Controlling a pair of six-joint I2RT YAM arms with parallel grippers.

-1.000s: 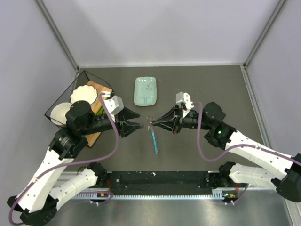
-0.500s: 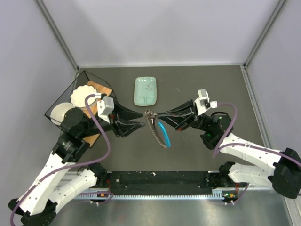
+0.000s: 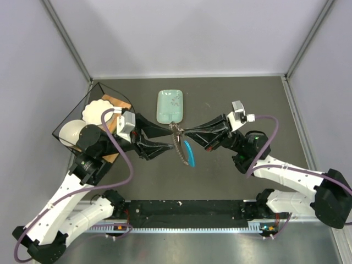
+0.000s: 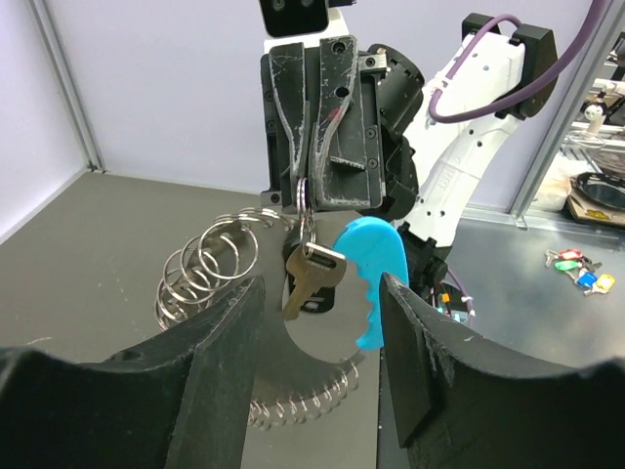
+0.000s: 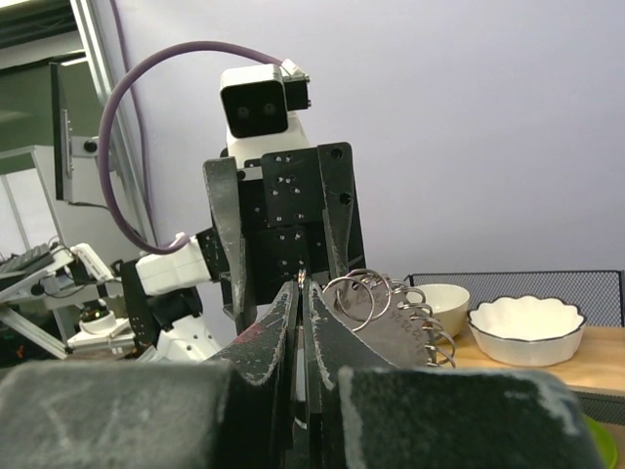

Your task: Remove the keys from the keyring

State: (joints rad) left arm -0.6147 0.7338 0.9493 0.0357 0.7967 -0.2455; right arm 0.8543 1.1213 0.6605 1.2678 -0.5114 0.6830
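My right gripper (image 3: 179, 131) is shut on the keyring (image 3: 177, 142), pinching a thin ring at its fingertips (image 5: 301, 285) and holding the cluster off the table. In the left wrist view the coiled rings (image 4: 207, 266) stick out to the left. A silvery key (image 4: 311, 278), a small black piece (image 4: 320, 303) behind it and the blue crescent tag (image 4: 373, 278) hang below. The tag also shows in the top view (image 3: 189, 153). My left gripper (image 3: 166, 138) is open. Its fingers (image 4: 220, 352) stand either side of the hanging key without touching it.
A pale green dish (image 3: 170, 106) lies just behind the two grippers. A black wire basket (image 3: 70, 113) with two white bowls (image 5: 527, 322) and a wooden board stands at the left. Coloured key tags (image 4: 576, 276) lie outside the cell.
My right gripper has lifted the keyring higher and carried it slightly towards the dish, and the blue tag still hangs. My left gripper has stayed open and come up around the hanging key.
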